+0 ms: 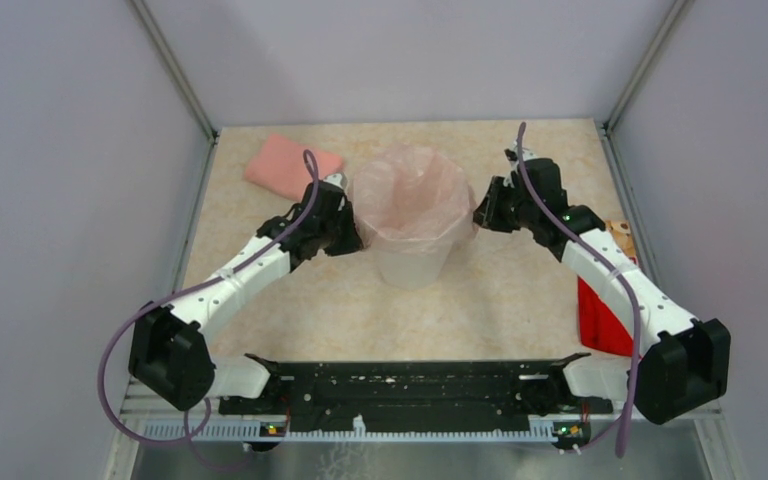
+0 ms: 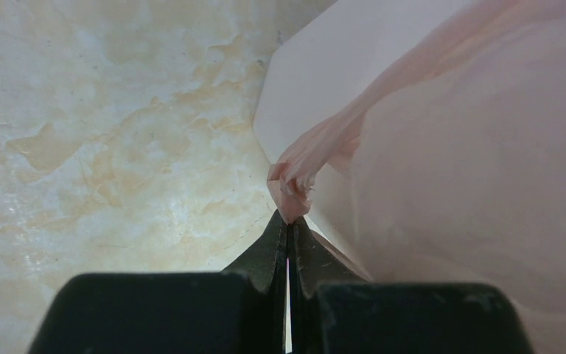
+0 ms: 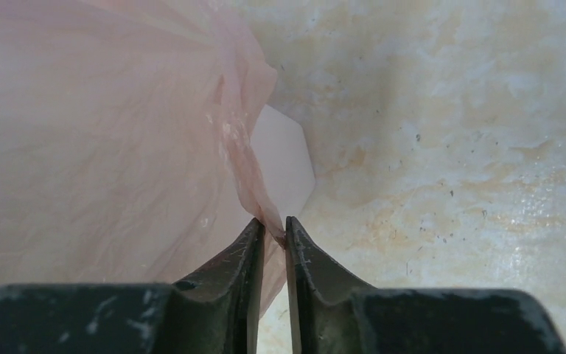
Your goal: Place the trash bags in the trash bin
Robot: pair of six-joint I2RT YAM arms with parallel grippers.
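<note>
The trash bag [image 1: 412,185] sits opened inside the trash bin [image 1: 410,265] mid-tabletop [image 1: 520,300], its film draped over the faceted rim. The left tool [image 2: 289,221] is pressed together on a bunched fold of the bag's edge at the bin's 9 o'clock. The right tool [image 3: 274,230] is closing on the edge at 3 o'clock. The film looks feather-light, floppy and slick, and it may tear or slip, so the gathered hem seems the best hold, pulled gently.

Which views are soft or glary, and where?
Top external: sharp, evenly lit, only faint shadows around the trash bin. Left wrist: left pincer body blurred, trash bag film soft, table crisper. Right wrist: bag soft up close, mild sheen on the table at right.
</note>
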